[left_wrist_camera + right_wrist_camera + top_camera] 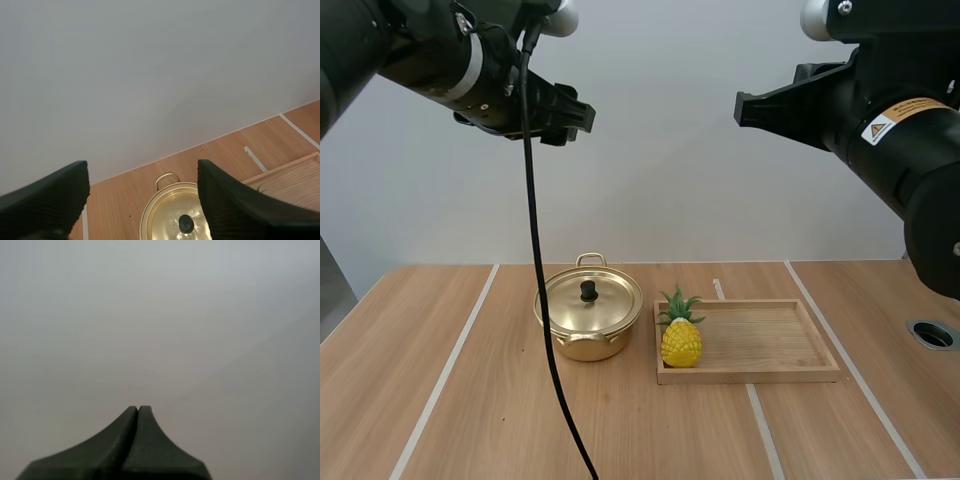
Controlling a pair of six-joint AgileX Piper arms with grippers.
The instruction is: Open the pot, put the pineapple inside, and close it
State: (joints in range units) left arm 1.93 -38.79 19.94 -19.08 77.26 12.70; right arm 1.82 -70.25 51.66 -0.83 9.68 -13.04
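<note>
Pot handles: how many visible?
1: a loop handle on the far rim of the pot, away from the arms.

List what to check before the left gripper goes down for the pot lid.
1. The lid sits on the pot, knob exposed: ok.
2. The left gripper is open for the knob: ok.
3. The left gripper is down at the knob: not ok; it hangs high above the pot.
4. The right gripper is empty: ok, shut on nothing, high above the tray.
5. The pineapple stands upright in the tray, at the end nearest the pot: ok.
</note>
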